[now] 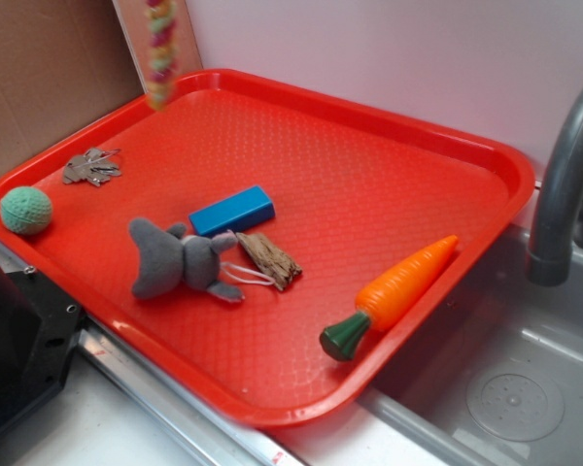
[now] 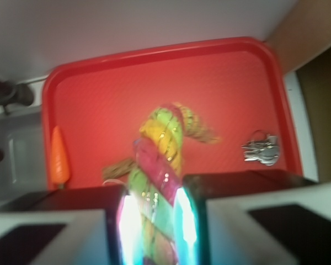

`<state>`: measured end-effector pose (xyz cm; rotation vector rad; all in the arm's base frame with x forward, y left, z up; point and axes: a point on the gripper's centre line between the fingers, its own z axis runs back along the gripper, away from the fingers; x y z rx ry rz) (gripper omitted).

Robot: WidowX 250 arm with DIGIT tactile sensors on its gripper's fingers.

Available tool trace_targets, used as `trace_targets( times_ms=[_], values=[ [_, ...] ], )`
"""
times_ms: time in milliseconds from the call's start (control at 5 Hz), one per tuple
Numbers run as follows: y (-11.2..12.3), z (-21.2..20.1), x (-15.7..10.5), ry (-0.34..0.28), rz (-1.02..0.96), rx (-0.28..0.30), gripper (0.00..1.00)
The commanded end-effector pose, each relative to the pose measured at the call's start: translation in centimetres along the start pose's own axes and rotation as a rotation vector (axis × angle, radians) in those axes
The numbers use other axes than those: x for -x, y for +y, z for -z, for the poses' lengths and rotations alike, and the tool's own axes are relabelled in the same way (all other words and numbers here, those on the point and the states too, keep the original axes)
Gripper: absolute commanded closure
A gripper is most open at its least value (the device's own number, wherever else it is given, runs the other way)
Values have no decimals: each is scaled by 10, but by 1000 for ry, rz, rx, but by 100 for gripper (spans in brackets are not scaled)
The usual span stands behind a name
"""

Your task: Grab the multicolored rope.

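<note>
High above the red tray [image 1: 486, 155], at its eleven o'clock corner, the multicolored rope [image 2: 157, 165] dangles, pinched between the gripper [image 2: 154, 221] pads. It's floppy, folded over and blurred with swing; it could slide free.

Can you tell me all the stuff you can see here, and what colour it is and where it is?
tray: one, red, resting across the sink edge.
multicolored rope: one, yellow, pink-red and light green, hanging above the tray's far left corner, clamped in the gripper.
carrot: one, orange with green top, by the tray's right rim.
block: one, blue, mid-tray.
stuffed animal: one, grey, in front of the block.
wood piece: one, brown, right of the stuffed animal.
ball: one, light green, tray's left corner.
keys: one bunch, silver, left side of tray.
faucet: one, grey, far right.
sink: one, grey, lower right.
gripper: one; black fingers closed on the rope.
</note>
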<state>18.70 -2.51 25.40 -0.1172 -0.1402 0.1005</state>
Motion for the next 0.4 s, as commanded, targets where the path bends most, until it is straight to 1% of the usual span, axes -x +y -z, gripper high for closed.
trace_targets(
  times_ms=[0,200],
  values=[
    [8,5,-12,4,17,30,100],
    [9,11,-14,7,8,16,100]
  ],
)
